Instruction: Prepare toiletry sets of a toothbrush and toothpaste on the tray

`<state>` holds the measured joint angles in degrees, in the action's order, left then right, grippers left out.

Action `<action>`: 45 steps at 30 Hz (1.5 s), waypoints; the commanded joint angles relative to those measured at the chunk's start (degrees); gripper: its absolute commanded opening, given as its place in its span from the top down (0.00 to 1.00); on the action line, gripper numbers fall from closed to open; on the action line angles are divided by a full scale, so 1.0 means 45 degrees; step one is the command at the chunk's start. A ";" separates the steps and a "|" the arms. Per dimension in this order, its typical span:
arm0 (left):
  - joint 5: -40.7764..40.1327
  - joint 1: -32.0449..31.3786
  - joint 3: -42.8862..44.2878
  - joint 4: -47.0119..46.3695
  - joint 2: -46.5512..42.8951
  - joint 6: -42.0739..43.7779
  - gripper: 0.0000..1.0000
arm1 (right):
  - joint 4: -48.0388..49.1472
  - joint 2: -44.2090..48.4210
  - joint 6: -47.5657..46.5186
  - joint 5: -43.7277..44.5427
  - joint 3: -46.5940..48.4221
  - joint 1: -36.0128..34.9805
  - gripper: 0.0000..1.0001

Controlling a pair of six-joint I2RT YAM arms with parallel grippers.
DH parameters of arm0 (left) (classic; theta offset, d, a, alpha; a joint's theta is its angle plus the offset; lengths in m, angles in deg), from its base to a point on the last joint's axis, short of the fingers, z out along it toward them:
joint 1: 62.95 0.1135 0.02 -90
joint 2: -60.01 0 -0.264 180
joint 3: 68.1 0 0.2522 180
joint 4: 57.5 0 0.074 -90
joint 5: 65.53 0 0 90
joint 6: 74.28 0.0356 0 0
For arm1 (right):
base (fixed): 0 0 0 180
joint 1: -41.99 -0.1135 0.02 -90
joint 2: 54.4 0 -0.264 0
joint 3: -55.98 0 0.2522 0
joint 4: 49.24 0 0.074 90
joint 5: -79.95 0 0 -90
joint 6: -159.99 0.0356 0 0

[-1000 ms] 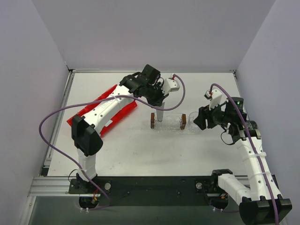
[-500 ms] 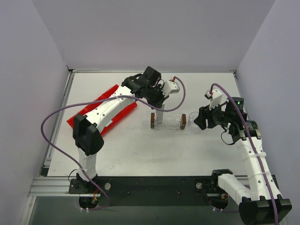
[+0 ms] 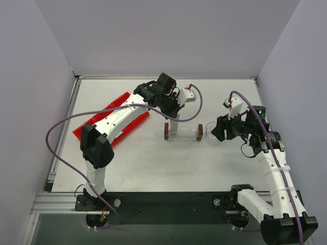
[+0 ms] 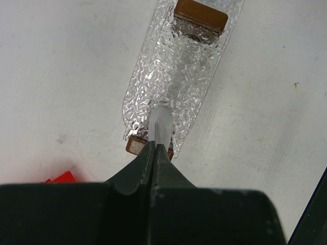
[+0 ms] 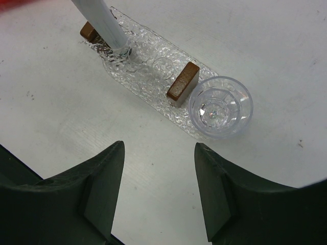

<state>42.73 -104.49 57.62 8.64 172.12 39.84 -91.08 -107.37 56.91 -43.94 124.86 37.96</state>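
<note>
My left gripper (image 3: 173,117) is shut on a silvery-grey toothpaste tube (image 3: 173,126) and holds it upright. The tube's lower end (image 5: 122,47) rests in the left part of the small clear rack with brown ends (image 5: 183,84). The tube shows pale between my left fingertips (image 4: 161,122). The rack stands on the clear textured tray (image 5: 153,99), which also shows in the top view (image 3: 184,135) and the left wrist view (image 4: 179,66). My right gripper (image 3: 217,128) is open and empty, just right of the tray (image 5: 159,153). The toothbrush is out of view.
A clear faceted cup (image 5: 220,107) stands at the tray's right end, beside the rack's brown block. The red compartmented bin (image 3: 135,121) lies at the back left, under my left arm. A purple cable loops over the left side of the table.
My left arm has moved very slightly down. The tube stays at the rack's left end. The right arm has not moved.
</note>
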 commanded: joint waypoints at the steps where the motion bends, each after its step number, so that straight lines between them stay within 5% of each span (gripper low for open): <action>1: 0.0415 -0.0046 -0.0017 -0.0741 -0.0090 -0.0145 1.00 | 0.0165 0.0209 0.0094 -0.0360 -0.0079 0.0115 0.48; 32: 0.0493 -0.0085 0.0139 -0.0234 0.0008 0.0089 0.99 | 0.0165 0.0131 0.0114 -0.0399 -0.0060 0.0134 0.48; 39: 0.0298 -0.0085 0.0237 -0.0214 -0.0305 0.0070 0.70 | 0.0165 0.0111 0.0114 -0.0379 -0.0079 0.0134 0.48; 44: 0.0122 -0.0105 0.0354 -0.0137 -0.0500 0.0070 0.58 | 0.0145 0.0092 0.0153 -0.0379 -0.0079 0.0154 0.48; 45: 0.0102 -0.0105 0.0393 -0.0117 -0.0578 0.0070 0.49 | 0.0165 0.0091 0.0153 -0.0379 -0.0079 0.0154 0.48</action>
<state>43.08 -104.56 56.27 7.75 172.28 40.12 -91.08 -107.37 56.95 -44.18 124.79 38.26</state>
